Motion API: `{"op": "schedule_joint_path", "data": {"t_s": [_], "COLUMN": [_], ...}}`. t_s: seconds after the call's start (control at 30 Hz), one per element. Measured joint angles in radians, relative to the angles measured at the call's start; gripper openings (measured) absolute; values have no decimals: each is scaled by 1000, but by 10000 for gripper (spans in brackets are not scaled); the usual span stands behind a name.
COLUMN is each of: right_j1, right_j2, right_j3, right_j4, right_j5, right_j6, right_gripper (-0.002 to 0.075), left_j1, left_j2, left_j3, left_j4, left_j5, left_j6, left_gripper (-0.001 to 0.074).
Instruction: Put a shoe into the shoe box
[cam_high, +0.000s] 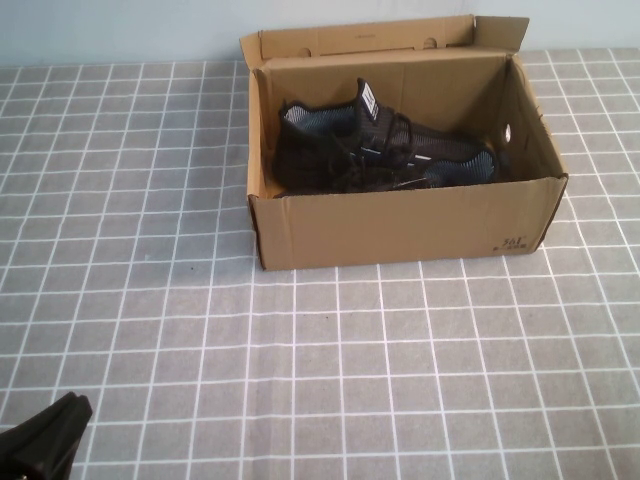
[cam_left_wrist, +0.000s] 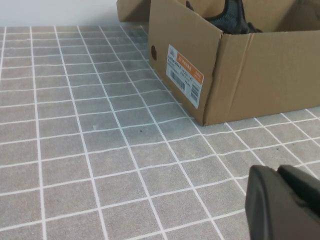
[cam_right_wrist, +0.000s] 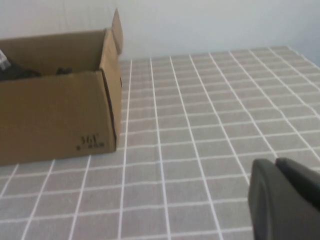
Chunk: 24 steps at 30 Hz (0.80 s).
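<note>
The black knit sneaker (cam_high: 385, 150) lies inside the open brown cardboard shoe box (cam_high: 400, 225), heel to the left, toe to the right, its white tongue tag standing up. Its top also shows over the box wall in the left wrist view (cam_left_wrist: 232, 17). My left gripper (cam_high: 45, 440) is low at the near left of the table, far from the box, shut and empty; it shows in its own view (cam_left_wrist: 278, 171) too. My right gripper (cam_right_wrist: 275, 162) is out of the high view; its wrist view shows it shut and empty, right of the box (cam_right_wrist: 55, 120).
The grey tablecloth (cam_high: 350, 360) with a white grid covers the table. The box's lid flap (cam_high: 360, 40) stands up at the back near the pale wall. A white and orange label (cam_left_wrist: 184, 75) is on the box's left end wall.
</note>
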Motion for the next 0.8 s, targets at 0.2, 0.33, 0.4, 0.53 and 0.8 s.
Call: {"op": "schedule_joint_path", "data": {"t_s": [0.2, 0.33, 0.4, 0.53, 0.8], "right_j1": [0, 0, 0, 0, 0], "right_j2": [0, 0, 0, 0, 0], "right_j3": [0, 0, 0, 0, 0], "right_j4": [-28, -30, -31, -31, -31], "right_j5": [148, 160, 162, 161, 161], "right_j6": [23, 25, 25, 25, 25], "right_gripper": [-16, -16, -16, -16, -16], "left_j1": [0, 0, 0, 0, 0], "left_j2": [0, 0, 0, 0, 0], "left_j3": [0, 0, 0, 0, 0], "left_j4": [0, 0, 0, 0, 0], "left_j5": [2, 4, 4, 4, 4], "left_j6": [0, 0, 0, 0, 0], "left_gripper": [-1, -1, -1, -1, -1]}}
